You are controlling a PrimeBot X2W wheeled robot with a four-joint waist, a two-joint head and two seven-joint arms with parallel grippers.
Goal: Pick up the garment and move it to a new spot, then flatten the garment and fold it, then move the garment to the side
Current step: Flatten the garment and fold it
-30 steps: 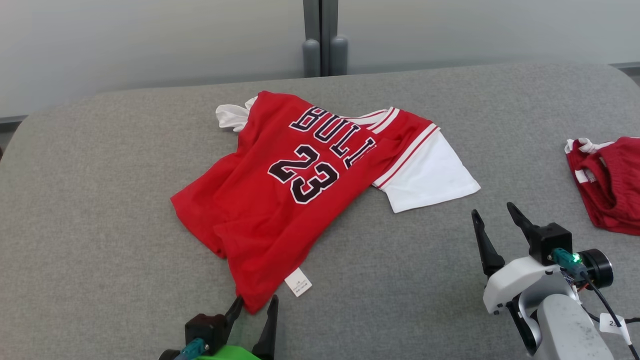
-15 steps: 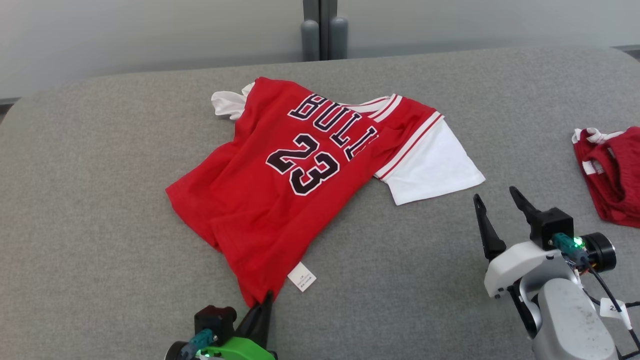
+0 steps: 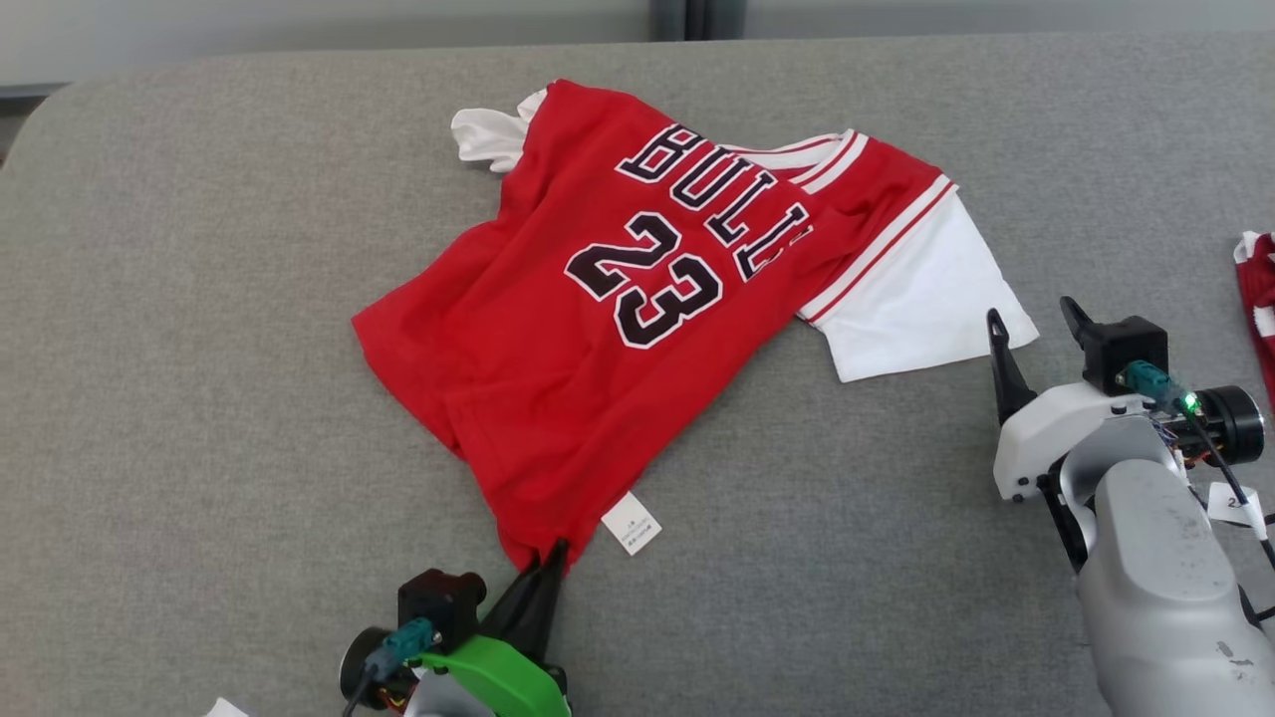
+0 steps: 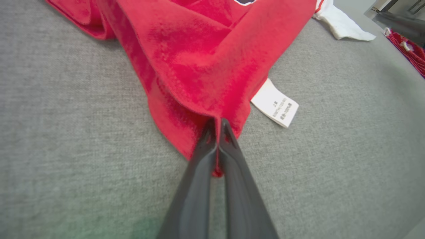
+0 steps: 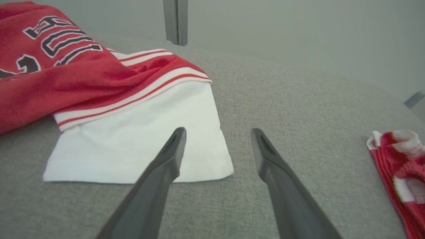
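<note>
The garment (image 3: 637,299) is a red jersey with "BULLS 23" in black and white sleeves, lying crumpled on the grey table. My left gripper (image 3: 554,554) is shut on its near bottom corner; in the left wrist view the two dark fingers pinch the red hem of the garment (image 4: 199,66), just left of a white care label (image 4: 275,107). My right gripper (image 3: 1036,324) stands open just right of the white sleeve (image 3: 921,299). In the right wrist view my right gripper (image 5: 217,132) has its tips above the sleeve's (image 5: 142,142) near right corner, nothing between them.
A second red and white piece of clothing (image 3: 1257,299) lies at the table's right edge, also in the right wrist view (image 5: 401,166). The grey padded table (image 3: 199,398) has bare room left of and in front of the jersey. A grey post (image 5: 175,21) stands behind the table.
My left gripper went from open around the jersey's bottom corner to shut on it. The head camera tilted down and shifted, so the whole picture moved. The right gripper stayed open.
</note>
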